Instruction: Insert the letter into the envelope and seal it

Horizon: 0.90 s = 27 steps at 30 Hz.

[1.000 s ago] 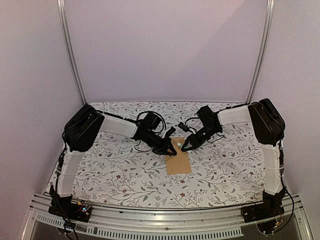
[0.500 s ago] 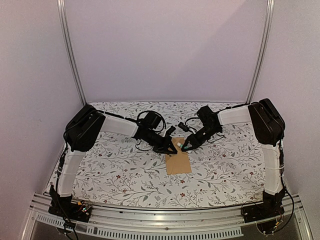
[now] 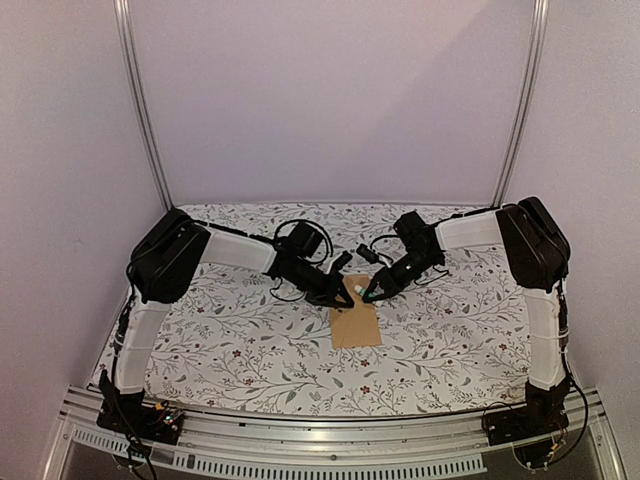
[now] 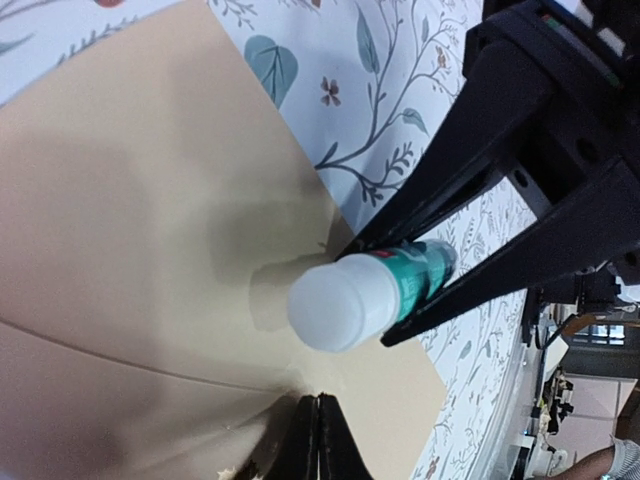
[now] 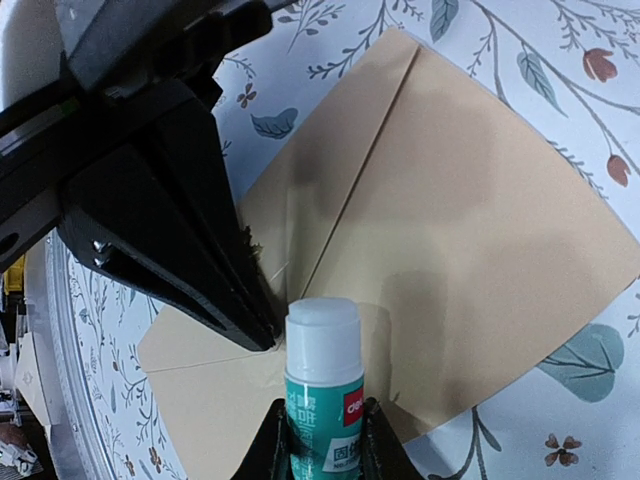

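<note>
From where I'm standing, the envelope [image 3: 356, 316] is lying flat in the middle of the floral surface [image 3: 220, 340]. Its long axis is running roughly from 12 o'clock to 6 o'clock, and both arms are meeting over its 12 o'clock end.

The left jaws are pressed fully together with the envelope's paper pinched between them. Their tip is gripping the tan paper where the fold lines are converging, holding that end. The right jaws are standing partly apart, clamping a glue stick [image 5: 322, 370] by its green barrel with the white end leading.

Seen from the right wrist, that white end is pointing toward 12 o'clock, low over the envelope, with the left tip sitting just beside it at about 10 o'clock. I cannot tell whether the white end is touching the paper, or whether it is bare glue or a cap.

The letter is not showing anywhere. I am guessing it is already lying inside the envelope, though nothing here is proving that.

By my reading, the left arm is moving the envelope and the right is only holding the glue stick still. The gluing stroke is hanging on the left jaws drawing the envelope along under the still stick without their tip bumping it.
</note>
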{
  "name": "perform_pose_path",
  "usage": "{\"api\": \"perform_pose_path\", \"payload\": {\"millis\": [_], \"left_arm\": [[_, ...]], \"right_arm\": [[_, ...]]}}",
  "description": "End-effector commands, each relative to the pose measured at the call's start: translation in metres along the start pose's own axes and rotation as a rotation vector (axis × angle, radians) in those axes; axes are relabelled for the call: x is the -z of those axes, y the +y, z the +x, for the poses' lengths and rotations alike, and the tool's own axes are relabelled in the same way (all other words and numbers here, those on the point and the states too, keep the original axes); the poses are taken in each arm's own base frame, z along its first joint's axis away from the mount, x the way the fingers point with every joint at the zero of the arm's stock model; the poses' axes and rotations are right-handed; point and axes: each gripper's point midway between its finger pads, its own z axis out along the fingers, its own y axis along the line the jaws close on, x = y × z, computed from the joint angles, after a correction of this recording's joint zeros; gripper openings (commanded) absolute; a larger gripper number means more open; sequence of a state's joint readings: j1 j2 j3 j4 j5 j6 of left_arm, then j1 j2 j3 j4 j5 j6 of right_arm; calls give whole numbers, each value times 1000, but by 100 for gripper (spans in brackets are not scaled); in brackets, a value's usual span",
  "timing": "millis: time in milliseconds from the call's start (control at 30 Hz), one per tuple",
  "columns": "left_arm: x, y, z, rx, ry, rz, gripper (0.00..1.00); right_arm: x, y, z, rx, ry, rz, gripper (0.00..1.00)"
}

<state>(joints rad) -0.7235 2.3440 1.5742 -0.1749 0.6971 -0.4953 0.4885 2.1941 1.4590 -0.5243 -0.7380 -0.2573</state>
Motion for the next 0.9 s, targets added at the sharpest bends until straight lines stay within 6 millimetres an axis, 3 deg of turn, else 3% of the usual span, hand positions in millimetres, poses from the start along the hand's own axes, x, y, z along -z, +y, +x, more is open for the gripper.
{"api": "perform_pose_path", "payload": {"millis": [0, 433, 733, 867], "left_arm": [[-7, 15, 35, 3, 104, -94, 0], [-15, -1, 63, -61, 176, -105, 0], [-10, -11, 65, -93, 176, -108, 0], [-9, -7, 66, -86, 177, -120, 0]], "right_arm": [[-16, -37, 45, -105, 117, 103, 0], [-19, -41, 49, -117, 126, 113, 0], [-20, -42, 49, -120, 126, 114, 0], [-20, -42, 48, -121, 124, 109, 0]]}}
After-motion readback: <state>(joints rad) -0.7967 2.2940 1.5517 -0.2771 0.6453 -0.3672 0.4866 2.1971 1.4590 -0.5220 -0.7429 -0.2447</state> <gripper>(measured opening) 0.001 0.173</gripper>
